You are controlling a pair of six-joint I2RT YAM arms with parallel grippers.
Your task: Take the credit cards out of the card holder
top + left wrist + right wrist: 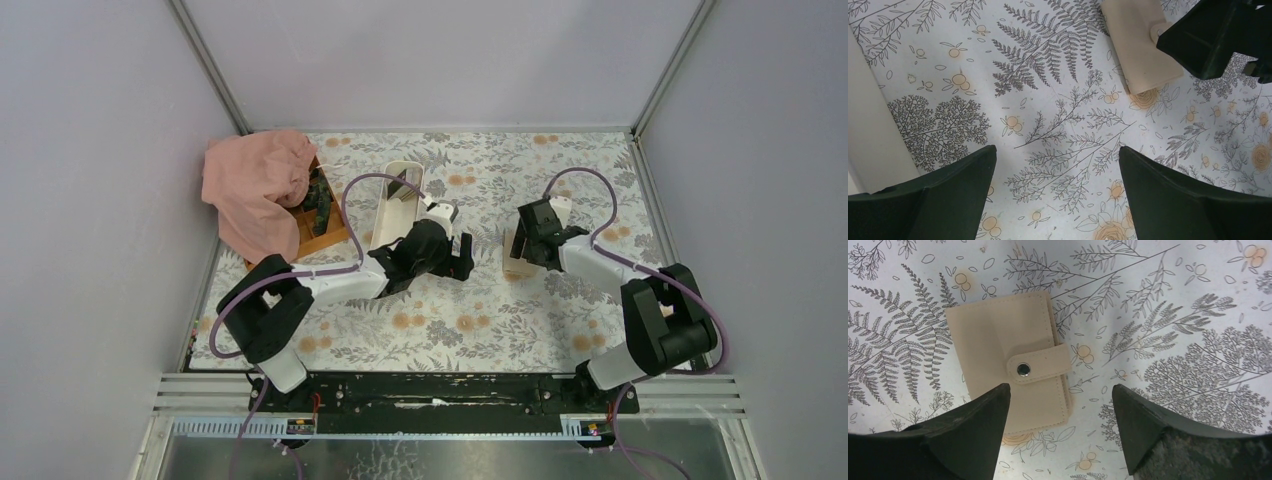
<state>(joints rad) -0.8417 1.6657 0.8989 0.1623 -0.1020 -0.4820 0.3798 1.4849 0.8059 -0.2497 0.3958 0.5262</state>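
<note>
Both grippers hang open over the floral tablecloth [480, 320].
The flat tan card holder [1008, 365], snap strap fastened, lies under the right gripper [1059, 390], fingers spread wide, holding nothing; the left gripper [1057, 150], equally spread and empty, hangs beside the long white oval tray [395, 205].

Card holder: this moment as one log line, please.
card holder closed, snap fastened | right gripper open over it | left gripper open | credit cards not visible

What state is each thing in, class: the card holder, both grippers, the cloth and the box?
card holder, shut, snap strap fastened, lying flat
left gripper, open, empty
right gripper, open, above the card holder
pink cloth, crumpled, draped over part of the wooden box
</note>
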